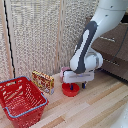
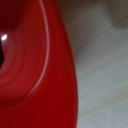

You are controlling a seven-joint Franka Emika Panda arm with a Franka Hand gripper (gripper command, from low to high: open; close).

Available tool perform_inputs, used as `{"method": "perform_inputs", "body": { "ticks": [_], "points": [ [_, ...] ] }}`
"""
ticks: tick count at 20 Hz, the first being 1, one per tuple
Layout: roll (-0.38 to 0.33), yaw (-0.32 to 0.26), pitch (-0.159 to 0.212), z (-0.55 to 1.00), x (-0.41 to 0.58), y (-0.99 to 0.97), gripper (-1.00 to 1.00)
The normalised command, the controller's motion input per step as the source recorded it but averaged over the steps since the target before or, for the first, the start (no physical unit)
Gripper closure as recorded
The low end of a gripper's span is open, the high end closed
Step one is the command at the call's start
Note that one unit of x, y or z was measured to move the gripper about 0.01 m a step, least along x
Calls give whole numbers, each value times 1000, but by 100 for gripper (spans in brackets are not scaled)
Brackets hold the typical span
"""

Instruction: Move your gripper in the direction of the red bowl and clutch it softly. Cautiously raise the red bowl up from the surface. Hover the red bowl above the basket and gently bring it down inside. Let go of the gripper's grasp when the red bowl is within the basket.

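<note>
My arm comes down from the upper corner on the exterior view's right, bends at a bulky white joint and ends low over the wooden floor, with the flat white block of my gripper held level and its fingers pointing straight down, one inside the red bowl and one outside it. My fingers are open, not closed on the bowl. The wrist view is almost filled by the bowl's glossy red curve, very close to the lens, with pale wood grain beside it. By count, from the largest down: one basket, red with lattice sides and a blue-grey rim, standing on the floor at the exterior view's left, well apart from the bowl; one yellow-red box, upright between basket and bowl, near the basket's far corner; one red bowl, resting on the floor just under my gripper; and one pink cup, mostly hidden behind the gripper block, near the bowl's far side. Behind everything stands a pale woven screen, with dark wooden drawers on the exterior view's right.
</note>
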Motion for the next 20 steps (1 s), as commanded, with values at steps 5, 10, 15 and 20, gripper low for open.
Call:
{"method": "perform_inputs", "body": {
  "ticks": [5,10,15,20],
  "points": [
    [0,-1,2,-15,0,0,100],
    [0,-5,-13,0,2,-2,100],
    [0,0,0,7,2,37,100],
    [0,9,9,39,0,168,100]
  ]
}}
